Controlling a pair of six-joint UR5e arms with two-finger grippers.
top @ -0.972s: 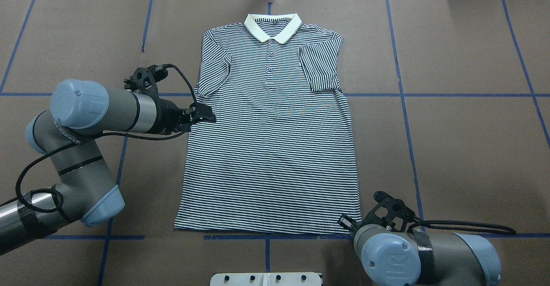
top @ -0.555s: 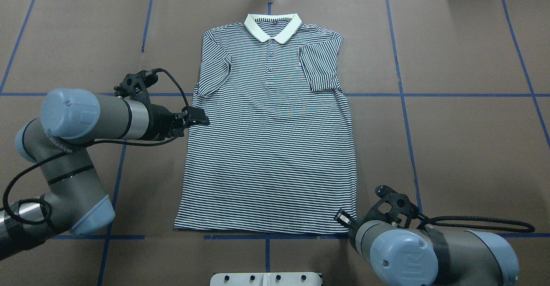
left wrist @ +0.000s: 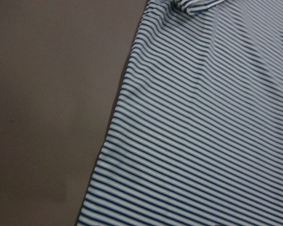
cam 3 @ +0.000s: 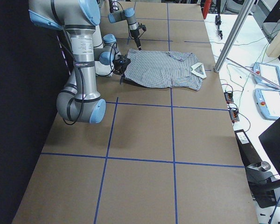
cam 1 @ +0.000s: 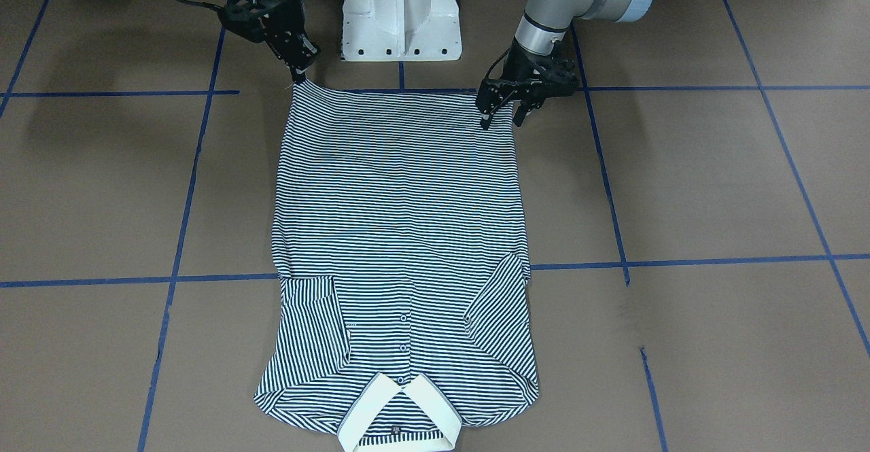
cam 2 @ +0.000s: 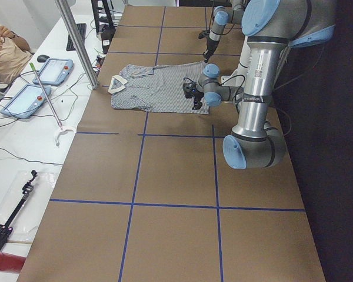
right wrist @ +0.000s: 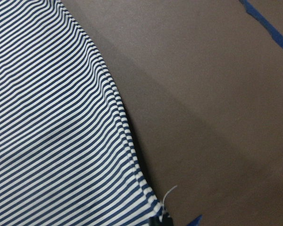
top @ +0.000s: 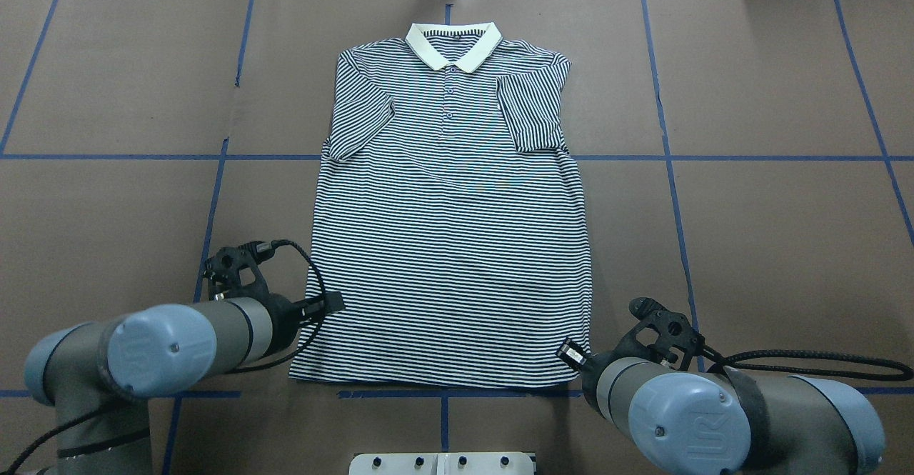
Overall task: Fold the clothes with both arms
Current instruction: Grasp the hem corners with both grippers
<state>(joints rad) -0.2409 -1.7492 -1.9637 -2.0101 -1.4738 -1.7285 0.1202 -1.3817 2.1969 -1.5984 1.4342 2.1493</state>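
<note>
The striped polo shirt (top: pixel 450 246) lies flat and face up, its cream collar (top: pixel 452 46) at the far side and both sleeves folded in onto the body. It also shows in the front view (cam 1: pixel 401 200). My left gripper (cam 1: pixel 501 120) is open, its fingers astride the shirt's side edge just above the near hem corner; it also shows in the overhead view (top: pixel 334 302). My right gripper (cam 1: pixel 300 75) is shut on the other hem corner, which rises slightly toward it; it also shows in the overhead view (top: pixel 569 352). The right wrist view shows that corner (right wrist: pixel 146 193) with a loose thread.
The table (top: pixel 771 246) is covered in brown paper with blue tape lines. The white pedestal base (cam 1: pixel 401 13) stands just behind the hem. An operator (cam 2: pixel 6 47) and tablets are beyond the far table edge.
My left arm has swung back along the shirt's left edge, from sleeve level to near the hem corner. The right arm has shifted only slightly at its corner.
</note>
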